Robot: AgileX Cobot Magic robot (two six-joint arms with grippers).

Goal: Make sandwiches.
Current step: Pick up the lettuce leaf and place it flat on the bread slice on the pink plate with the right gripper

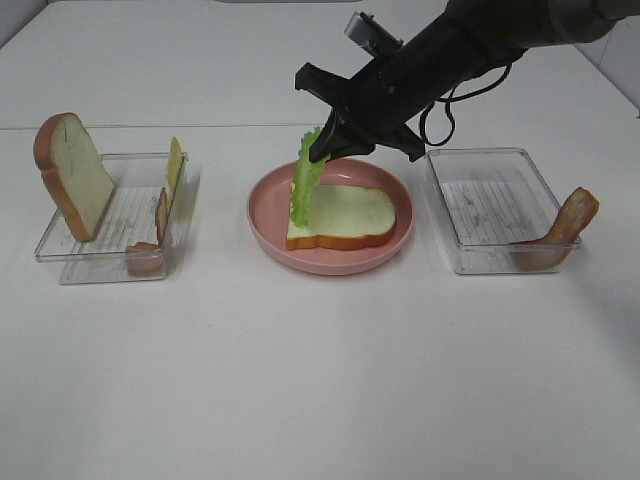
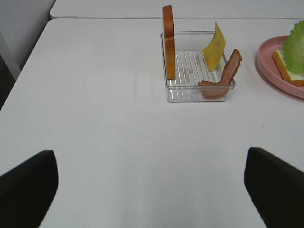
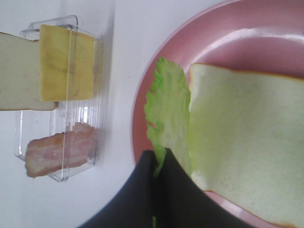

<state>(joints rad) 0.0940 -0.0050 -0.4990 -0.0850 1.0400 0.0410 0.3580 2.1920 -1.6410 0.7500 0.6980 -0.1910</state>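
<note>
Right gripper point(image 3: 159, 160) pinches lettuce point(image 3: 167, 118) beside bread slice point(image 1: 352, 212); tray point(image 1: 490, 215) markings, perhaps print, unreadable.

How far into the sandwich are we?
Done: one bread slice lies flat on the pink plate. In hand: the right tool is shut on the lettuce leaf, hanging it at that slice's edge, not yet laid flat. Remaining: the cheese, second bread slice and a meat strip sit in the left tray; another meat strip leans in the right tray. The left tool is open, empty.
</note>
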